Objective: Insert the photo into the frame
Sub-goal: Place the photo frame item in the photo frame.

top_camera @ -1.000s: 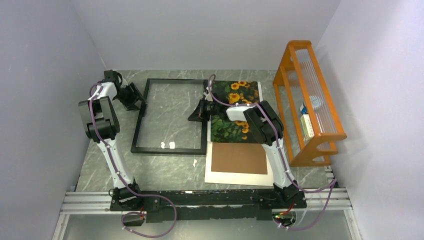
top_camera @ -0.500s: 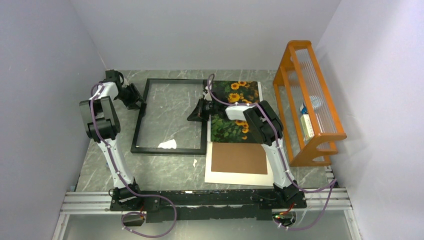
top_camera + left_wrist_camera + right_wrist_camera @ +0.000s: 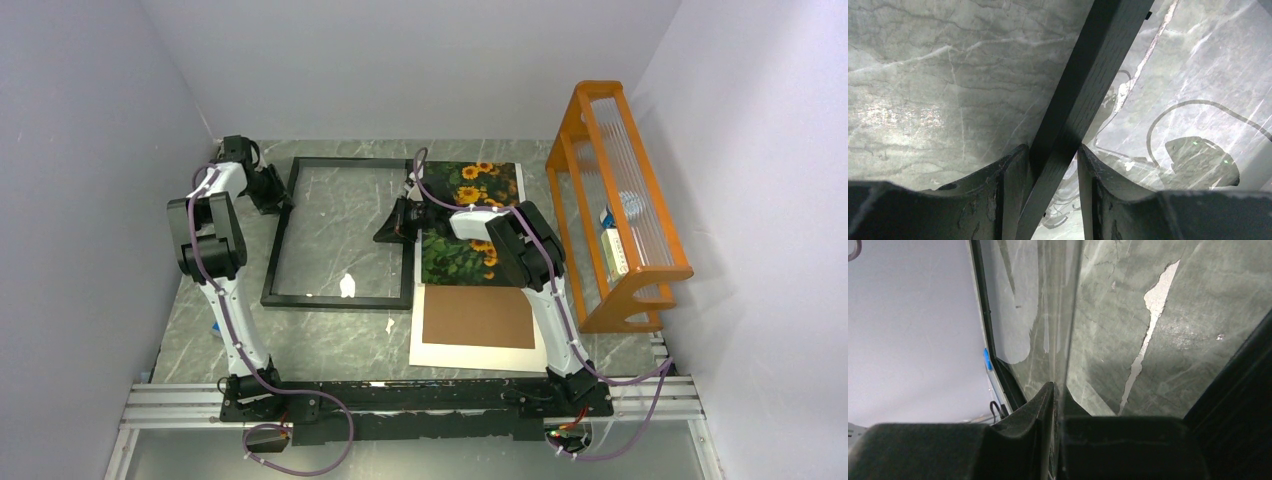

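Observation:
The black frame (image 3: 279,235) lies flat on the marble table, left of centre. My left gripper (image 3: 274,193) sits at the far end of the frame's left bar. In the left wrist view the bar (image 3: 1088,75) runs slantwise between the jaws of that gripper (image 3: 1052,147), and both fingers touch it. My right gripper (image 3: 393,228) is at the frame's right bar, shut on the edge of a clear pane (image 3: 1058,315) that runs up from its fingertips (image 3: 1058,387). The sunflower photo (image 3: 482,180) lies right of the frame, partly under the right arm.
A brown backing board (image 3: 478,317) rests on a white mat sheet (image 3: 430,355) near the photo's front edge. An orange wooden rack (image 3: 615,200) stands at the right. A small white scrap (image 3: 390,325) lies in front of the frame. Walls close in on three sides.
My left gripper has slid toward the far end of the frame's left bar and its jaws have narrowed onto it. The glare on the pane has shifted. The right arm has held still.

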`<action>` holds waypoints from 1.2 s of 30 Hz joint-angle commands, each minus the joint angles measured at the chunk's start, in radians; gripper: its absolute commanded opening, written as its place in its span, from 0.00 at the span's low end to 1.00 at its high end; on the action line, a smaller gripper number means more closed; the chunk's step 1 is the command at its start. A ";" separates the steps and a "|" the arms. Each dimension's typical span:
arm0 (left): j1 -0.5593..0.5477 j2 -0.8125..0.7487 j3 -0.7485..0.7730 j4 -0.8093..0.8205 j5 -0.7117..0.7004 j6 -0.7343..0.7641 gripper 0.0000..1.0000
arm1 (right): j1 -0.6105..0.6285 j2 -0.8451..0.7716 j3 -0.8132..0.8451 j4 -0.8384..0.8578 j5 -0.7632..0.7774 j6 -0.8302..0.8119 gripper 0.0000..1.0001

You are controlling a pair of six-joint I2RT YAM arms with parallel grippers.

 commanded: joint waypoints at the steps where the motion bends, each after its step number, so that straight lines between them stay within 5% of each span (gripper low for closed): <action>1: -0.009 0.107 -0.063 -0.034 -0.148 0.057 0.47 | 0.013 0.002 0.038 -0.001 -0.019 -0.014 0.10; 17: -0.007 -0.032 -0.166 0.118 -0.085 0.027 0.56 | 0.011 -0.006 0.028 -0.012 0.002 -0.027 0.20; 36: -0.008 -0.063 -0.189 0.137 -0.121 0.033 0.33 | 0.012 -0.004 0.028 -0.016 0.006 -0.029 0.22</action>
